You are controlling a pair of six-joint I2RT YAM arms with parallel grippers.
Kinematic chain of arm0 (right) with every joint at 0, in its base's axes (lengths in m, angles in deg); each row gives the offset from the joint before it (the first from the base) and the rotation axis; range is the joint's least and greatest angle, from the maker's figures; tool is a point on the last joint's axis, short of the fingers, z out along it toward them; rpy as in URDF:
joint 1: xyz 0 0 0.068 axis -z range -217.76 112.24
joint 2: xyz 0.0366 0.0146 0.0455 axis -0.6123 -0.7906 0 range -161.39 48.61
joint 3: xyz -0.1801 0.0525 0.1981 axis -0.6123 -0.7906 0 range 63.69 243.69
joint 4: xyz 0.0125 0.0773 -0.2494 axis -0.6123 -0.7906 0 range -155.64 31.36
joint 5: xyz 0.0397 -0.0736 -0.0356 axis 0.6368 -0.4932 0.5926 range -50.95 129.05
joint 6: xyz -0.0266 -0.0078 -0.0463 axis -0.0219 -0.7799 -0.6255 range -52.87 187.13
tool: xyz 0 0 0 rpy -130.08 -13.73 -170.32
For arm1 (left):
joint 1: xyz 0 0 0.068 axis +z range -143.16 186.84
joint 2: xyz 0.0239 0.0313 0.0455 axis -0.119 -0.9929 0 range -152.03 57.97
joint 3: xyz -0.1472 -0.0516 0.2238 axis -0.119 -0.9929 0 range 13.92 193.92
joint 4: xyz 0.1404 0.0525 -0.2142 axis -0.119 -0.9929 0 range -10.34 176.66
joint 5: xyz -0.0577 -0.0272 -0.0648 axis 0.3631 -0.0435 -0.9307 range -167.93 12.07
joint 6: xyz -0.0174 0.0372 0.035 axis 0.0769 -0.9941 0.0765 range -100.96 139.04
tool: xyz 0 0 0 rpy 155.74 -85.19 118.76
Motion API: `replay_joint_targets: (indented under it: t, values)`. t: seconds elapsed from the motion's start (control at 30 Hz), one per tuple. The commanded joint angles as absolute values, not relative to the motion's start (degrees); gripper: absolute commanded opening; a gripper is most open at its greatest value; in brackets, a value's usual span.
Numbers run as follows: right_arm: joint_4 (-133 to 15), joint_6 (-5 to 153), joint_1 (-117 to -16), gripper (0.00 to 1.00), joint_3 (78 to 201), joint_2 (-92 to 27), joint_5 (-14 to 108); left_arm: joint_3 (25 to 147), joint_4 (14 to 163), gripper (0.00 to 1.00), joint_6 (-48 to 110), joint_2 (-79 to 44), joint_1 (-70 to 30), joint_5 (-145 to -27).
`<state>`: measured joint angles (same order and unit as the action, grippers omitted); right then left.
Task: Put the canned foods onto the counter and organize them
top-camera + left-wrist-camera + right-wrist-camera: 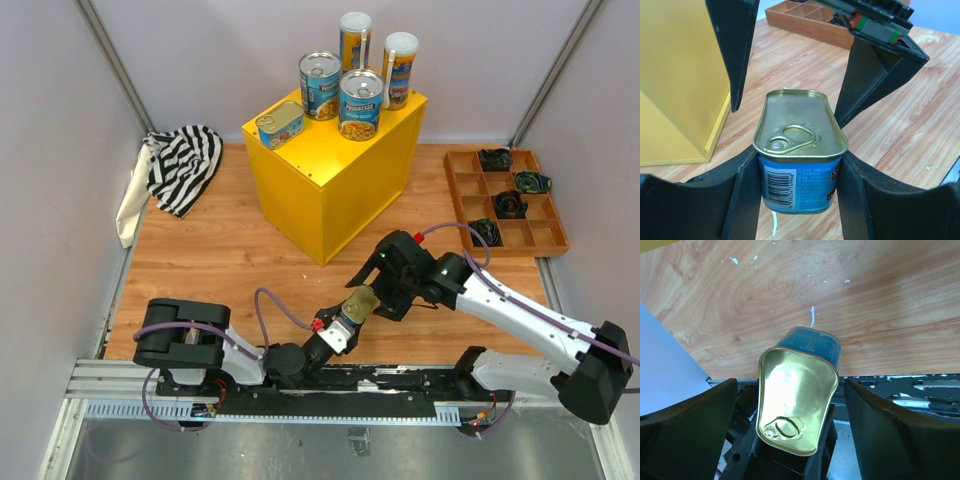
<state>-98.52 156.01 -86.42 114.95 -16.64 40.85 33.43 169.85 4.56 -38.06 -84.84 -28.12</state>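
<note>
My left gripper [356,306] is shut on a flat golden tin [362,299] with a blue label and holds it above the wooden floor, in front of the yellow counter [330,170]. In the left wrist view the tin [800,135] sits between my fingers [742,195]. My right gripper [388,288] is open and straddles the same tin [797,400], with gaps on both sides. On the counter stand the other golden tin [279,124], two wide blue-labelled cans [320,85] [360,103] and two tall slim cans [355,40] [399,68].
A brown compartmented tray [462,195] with small black gadgets lies at the right. A striped cloth [183,165] lies at the back left. The metal rail [300,385] runs along the near edge. White walls close in three sides.
</note>
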Motion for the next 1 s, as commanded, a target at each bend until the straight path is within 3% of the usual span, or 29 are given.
replay_joint_targets:
  t: [0.0,0.07,0.2,0.7,0.97]
  values:
    - [-100.9,154.1,-86.6,0.92,116.3,-13.3,37.1,33.3,170.9,0.00,5.3,-34.7,-85.0,-28.7]
    - [-101.9,154.2,-86.6,0.97,116.2,-12.5,35.9,33.1,170.2,0.00,5.5,-33.8,-85.0,-28.7]
    - [-103.7,153.8,-86.5,1.00,116.2,-10.7,31.7,32.4,168.3,0.00,6.3,-30.7,-85.1,-29.1]
    - [-107.3,147.8,-77.3,0.99,115.0,-7.9,19.4,33.1,145.4,0.00,9.2,-8.3,-85.1,-32.5]
    - [-102.3,144.7,-75.6,0.97,111.2,-8.7,18.1,39.9,135.7,0.00,4.8,0.8,-85.2,-34.4]
